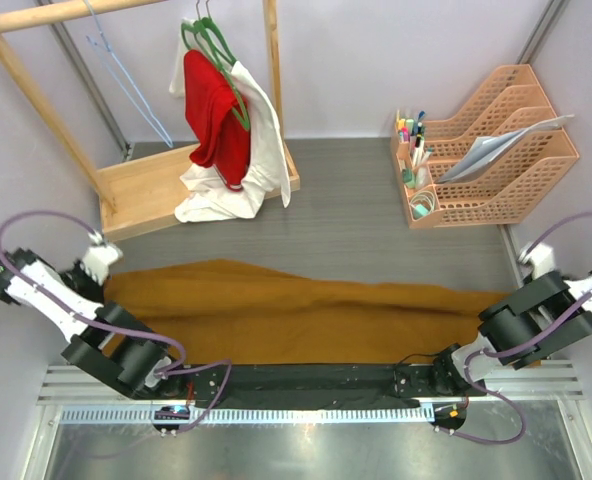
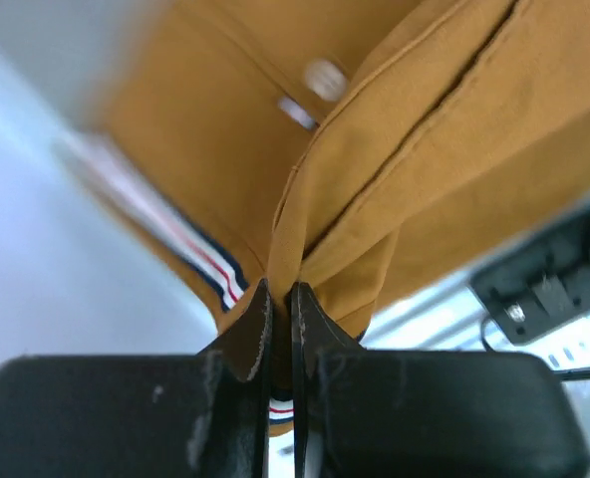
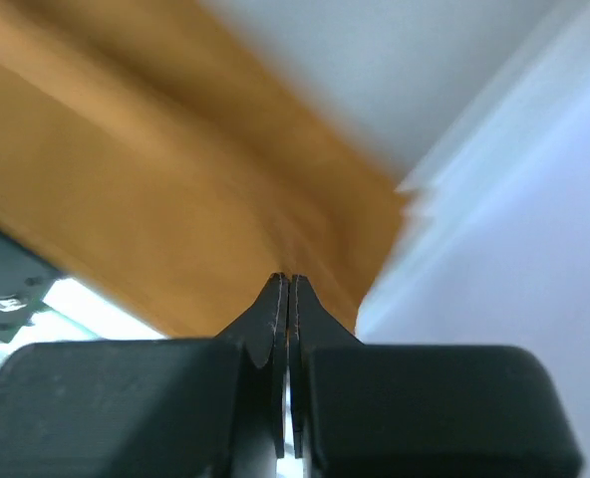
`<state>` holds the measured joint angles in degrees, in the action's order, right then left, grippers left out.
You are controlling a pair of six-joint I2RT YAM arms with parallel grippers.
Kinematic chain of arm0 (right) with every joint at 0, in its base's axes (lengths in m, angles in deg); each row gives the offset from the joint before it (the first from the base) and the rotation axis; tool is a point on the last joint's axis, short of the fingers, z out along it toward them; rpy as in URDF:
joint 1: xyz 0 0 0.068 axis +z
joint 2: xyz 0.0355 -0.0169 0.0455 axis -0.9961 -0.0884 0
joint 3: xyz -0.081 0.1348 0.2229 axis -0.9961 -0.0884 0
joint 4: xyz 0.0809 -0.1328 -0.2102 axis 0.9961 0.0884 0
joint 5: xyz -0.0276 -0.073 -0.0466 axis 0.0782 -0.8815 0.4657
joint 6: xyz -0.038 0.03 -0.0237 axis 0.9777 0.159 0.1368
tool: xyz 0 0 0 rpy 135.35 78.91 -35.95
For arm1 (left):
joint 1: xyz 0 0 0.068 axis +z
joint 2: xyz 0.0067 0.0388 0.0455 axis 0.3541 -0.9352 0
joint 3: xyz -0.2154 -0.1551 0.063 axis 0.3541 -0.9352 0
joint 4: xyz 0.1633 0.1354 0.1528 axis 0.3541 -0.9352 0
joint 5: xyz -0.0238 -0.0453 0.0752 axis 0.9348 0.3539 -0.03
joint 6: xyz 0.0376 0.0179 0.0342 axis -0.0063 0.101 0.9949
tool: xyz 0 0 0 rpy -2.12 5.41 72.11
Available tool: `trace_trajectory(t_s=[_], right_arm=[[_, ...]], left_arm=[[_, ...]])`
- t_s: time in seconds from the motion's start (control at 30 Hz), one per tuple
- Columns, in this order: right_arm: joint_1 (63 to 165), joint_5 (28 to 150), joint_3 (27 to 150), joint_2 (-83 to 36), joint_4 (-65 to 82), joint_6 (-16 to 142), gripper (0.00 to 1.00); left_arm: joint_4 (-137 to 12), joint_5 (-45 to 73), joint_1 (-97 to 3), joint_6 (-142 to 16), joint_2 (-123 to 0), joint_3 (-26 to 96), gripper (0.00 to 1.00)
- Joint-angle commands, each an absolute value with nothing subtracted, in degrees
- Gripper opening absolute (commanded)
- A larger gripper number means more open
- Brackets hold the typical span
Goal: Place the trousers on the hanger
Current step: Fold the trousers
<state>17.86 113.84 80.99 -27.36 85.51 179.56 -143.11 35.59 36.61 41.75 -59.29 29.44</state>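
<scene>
Ochre trousers (image 1: 296, 310) stretched | left claw (image 2: 280, 287) clamped on waistband edge | right claw (image 3: 288, 279) clamped on opposite edge | hanger (image 1: 126, 80) well apart

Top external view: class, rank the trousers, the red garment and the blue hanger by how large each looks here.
1. The trousers: by far the largest.
2. The red garment: much smaller.
3. The blue hanger: roughly as long as the red garment, but only thin wire, so it covers the least area.
</scene>
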Motion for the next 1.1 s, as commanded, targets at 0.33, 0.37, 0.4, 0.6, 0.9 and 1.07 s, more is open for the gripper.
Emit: trace_trajectory(t_s=[0.33,0.37,0.4,0.6,0.9,1.07], right_arm=[[15.32,105.45,73.13,-29.48,73.17,196.46,0.01],[15.49,106.41,74.8,-30.18,73.52,194.36,0.01],[15.58,106.94,79.08,-30.89,75.87,193.73,0.01],[15.32,110.81,90.37,-33.88,83.01,190.82,0.01],[13.03,102.12,76.84,-30.1,78.97,200.06,0.03],[13.03,102.45,77.71,-27.47,80.46,198.48,0.71]], left_arm=[[-138.12,20.48,38.94,49.96,-66.42,19.04,0.0],[-138.57,21.53,39.03,47.94,-68.26,20.99,0.0],[-139.88,22.5,39.03,47.14,-69.15,23.1,0.0],[-150.7,29.01,39.03,47.39,-69.6,36.65,0.0],[-143.5,18.82,40.17,53.91,-64.23,22.86,0.14],[-155.69,24.25,40.79,53.81,-66.34,30.84,0.78]])
